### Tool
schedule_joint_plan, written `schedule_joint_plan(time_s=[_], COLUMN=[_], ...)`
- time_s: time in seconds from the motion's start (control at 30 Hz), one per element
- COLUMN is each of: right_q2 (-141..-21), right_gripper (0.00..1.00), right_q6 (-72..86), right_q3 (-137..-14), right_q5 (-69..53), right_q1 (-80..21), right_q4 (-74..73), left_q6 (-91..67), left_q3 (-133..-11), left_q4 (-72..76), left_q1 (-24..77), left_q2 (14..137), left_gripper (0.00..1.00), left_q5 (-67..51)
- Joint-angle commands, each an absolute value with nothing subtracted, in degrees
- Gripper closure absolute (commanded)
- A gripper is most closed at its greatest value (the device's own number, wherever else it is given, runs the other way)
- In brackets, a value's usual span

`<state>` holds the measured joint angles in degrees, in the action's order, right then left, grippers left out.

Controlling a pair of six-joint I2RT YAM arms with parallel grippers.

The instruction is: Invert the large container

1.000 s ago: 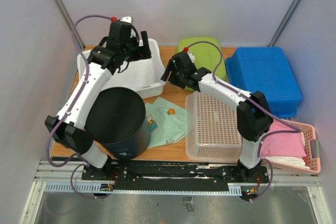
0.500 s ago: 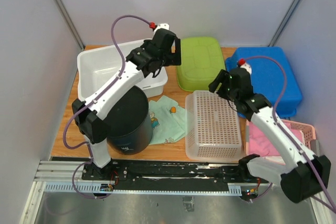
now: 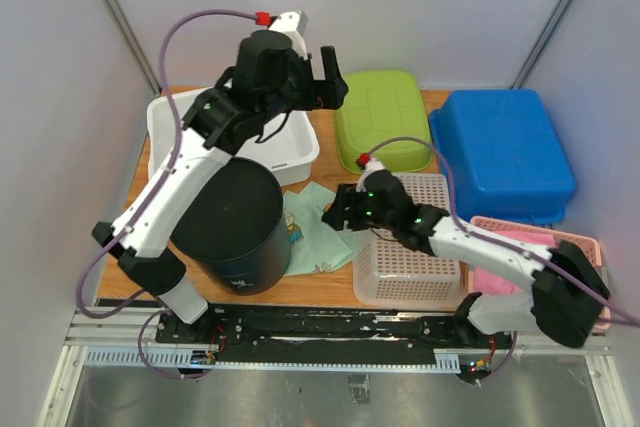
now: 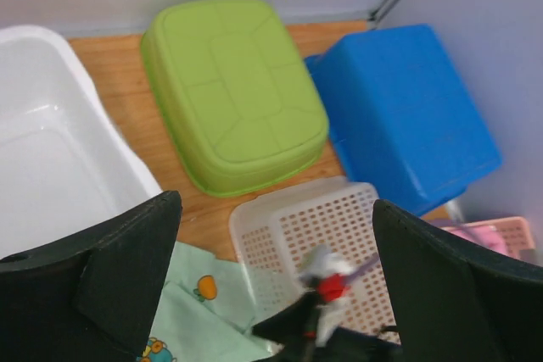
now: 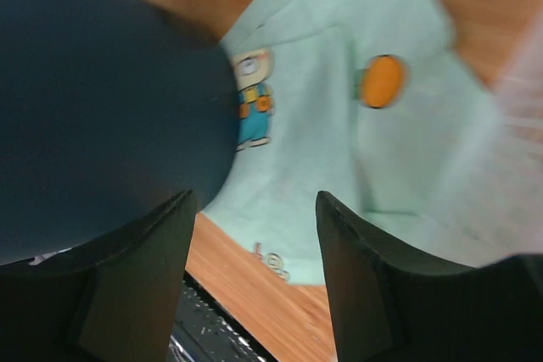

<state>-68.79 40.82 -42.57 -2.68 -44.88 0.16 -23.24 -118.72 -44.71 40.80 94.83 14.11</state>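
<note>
The large white container (image 3: pixel 180 132) stands upright, open side up, at the back left; in the left wrist view it (image 4: pixel 51 150) fills the left edge. My left gripper (image 3: pixel 330 87) hangs high, just past the container's right rim, and is open and empty (image 4: pixel 276 201). My right gripper (image 3: pixel 340 215) reaches low across the table front, open with nothing between its fingers (image 5: pixel 254 201). It hovers over a mint cloth (image 5: pixel 339 150), beside a dark round bucket (image 5: pixel 102 99).
The dark bucket (image 3: pixel 225 222) stands front left, next to the mint cloth (image 3: pixel 320 232). A white mesh basket (image 3: pixel 400 267), a green tub (image 3: pixel 380 117) and a blue tub (image 3: pixel 505 147) lie bottom up. A pink basket (image 3: pixel 530 227) sits front right.
My right arm moved toward the front, over the cloth, its jaws a little narrower. My left gripper lifted and turned above the white container's right rim.
</note>
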Motion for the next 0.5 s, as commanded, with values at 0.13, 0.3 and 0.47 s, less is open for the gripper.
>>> schedule_joint_plan(time_s=[0.13, 0.3, 0.47], right_q2=[-89.58, -100.08, -109.2], right_gripper=[0.41, 0.41, 0.42], right_q6=[39.82, 38.49, 41.01], right_q3=[-58.05, -72.86, -85.3], right_q5=[-14.22, -20.91, -26.25], right_q1=[-59.82, -64.47, -64.23], right_q4=[14.7, 15.9, 9.33], left_q6=[-25.98, -25.84, -25.93], left_q3=[-122.09, -121.65, -119.33], left_q4=[-44.23, -44.19, -41.94], left_q1=[40.87, 40.87, 40.96], left_q2=[86.02, 86.49, 87.25], left_gripper=[0.01, 0.01, 0.01], left_q5=[3.18, 3.43, 2.04])
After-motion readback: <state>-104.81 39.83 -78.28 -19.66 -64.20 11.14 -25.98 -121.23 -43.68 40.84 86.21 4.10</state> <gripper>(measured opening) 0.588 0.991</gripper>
